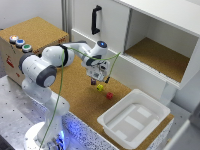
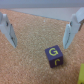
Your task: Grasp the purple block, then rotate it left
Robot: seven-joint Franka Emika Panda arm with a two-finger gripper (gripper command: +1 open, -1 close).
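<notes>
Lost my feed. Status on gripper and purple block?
Gripper open above the cork. Purple block free, just short of the fingers. Yellow-green cube close by, not between.

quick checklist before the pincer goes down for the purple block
1. Pincer open: ok, both fingers stand well apart in the wrist view.
2. Purple block between the fingers' line: not ok yet, it lies off centre, nearer one finger and ahead of the tips.
3. Pincer holds nothing: ok, the gap shows only bare cork.
4. Right target: ok, the dark block with a yellow G, not the yellow-green block or the red block.
5. Neighbours apart from target: ok, cork shows around the purple block, though a yellow-green edge sits close by.
6. Height above the cork mat: cannot tell.
</notes>
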